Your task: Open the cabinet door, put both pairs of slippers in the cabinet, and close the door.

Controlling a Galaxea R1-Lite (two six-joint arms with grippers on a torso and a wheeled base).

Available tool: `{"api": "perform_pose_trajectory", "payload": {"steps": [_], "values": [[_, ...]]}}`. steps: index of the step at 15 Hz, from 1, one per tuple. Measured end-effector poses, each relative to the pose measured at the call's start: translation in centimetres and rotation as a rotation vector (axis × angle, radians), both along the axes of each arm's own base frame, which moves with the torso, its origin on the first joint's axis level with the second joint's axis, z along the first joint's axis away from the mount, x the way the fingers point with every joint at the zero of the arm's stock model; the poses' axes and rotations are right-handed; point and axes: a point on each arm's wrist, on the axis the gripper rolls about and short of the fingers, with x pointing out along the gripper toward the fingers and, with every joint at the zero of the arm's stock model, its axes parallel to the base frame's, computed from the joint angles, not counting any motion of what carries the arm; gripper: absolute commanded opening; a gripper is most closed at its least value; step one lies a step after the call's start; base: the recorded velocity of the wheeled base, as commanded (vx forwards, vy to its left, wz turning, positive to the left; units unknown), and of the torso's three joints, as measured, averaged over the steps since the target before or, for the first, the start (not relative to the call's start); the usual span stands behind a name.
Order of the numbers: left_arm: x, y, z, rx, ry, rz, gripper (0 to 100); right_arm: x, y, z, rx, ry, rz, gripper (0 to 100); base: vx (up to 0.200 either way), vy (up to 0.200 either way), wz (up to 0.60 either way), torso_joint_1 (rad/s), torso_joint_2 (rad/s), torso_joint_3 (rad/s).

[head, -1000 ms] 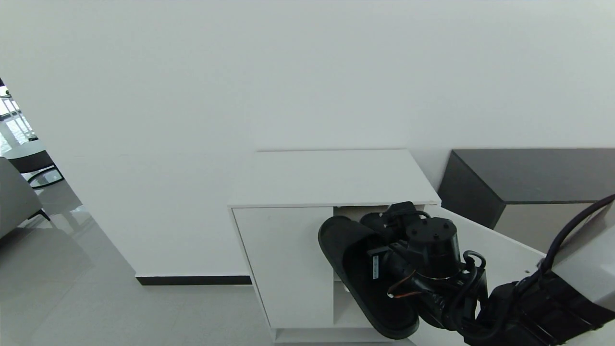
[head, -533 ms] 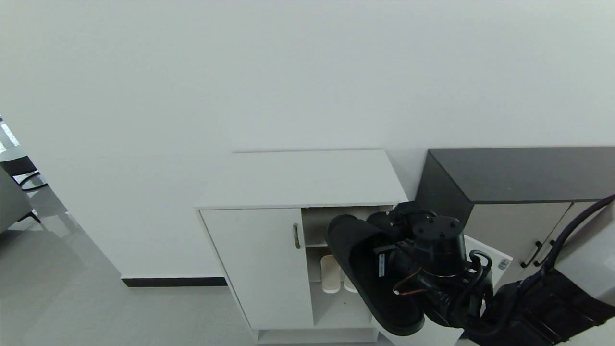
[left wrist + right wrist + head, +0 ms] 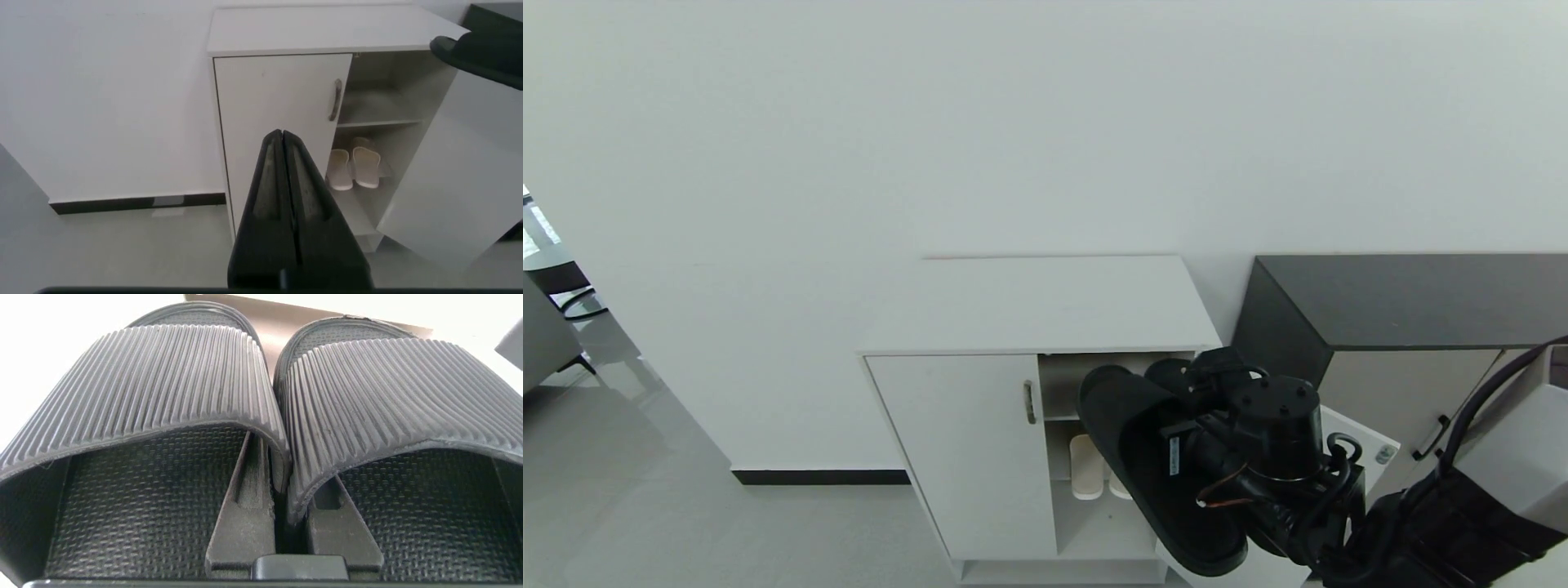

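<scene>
Right gripper [image 3: 282, 523] clamped on inner edges of the black slippers [image 3: 1152, 474], just in front of the cabinet [image 3: 1045, 302] opening, left gripper [image 3: 283, 188] pinched shut, empty; I'd level the pair, go in left of the open door [image 3: 458, 180], stay clear of the white slippers [image 3: 1088, 465] inside, release once soles rest flat.

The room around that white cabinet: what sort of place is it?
Probably a home hallway: a white shoe cabinet with pale slippers inside, a dark sideboard beside it, and a glossy floor.
</scene>
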Motion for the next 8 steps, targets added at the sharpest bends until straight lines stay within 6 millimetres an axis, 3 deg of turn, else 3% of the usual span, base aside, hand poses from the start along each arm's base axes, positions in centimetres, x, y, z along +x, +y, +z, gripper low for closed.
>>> {"api": "perform_pose_trajectory", "payload": {"steps": [6,8], "values": [[0.00,0.00,0.00,-0.002,0.000,0.001,0,0.12,0.17,-0.35,0.006,-0.005,0.004,0,0.000,0.000,0.00,0.000,0.00,0.000],[0.00,0.00,0.00,-0.002,0.000,0.000,0,0.06,0.30,-0.44,0.016,-0.014,0.017,0,0.000,0.000,0.00,-0.127,0.27,0.132]]}}
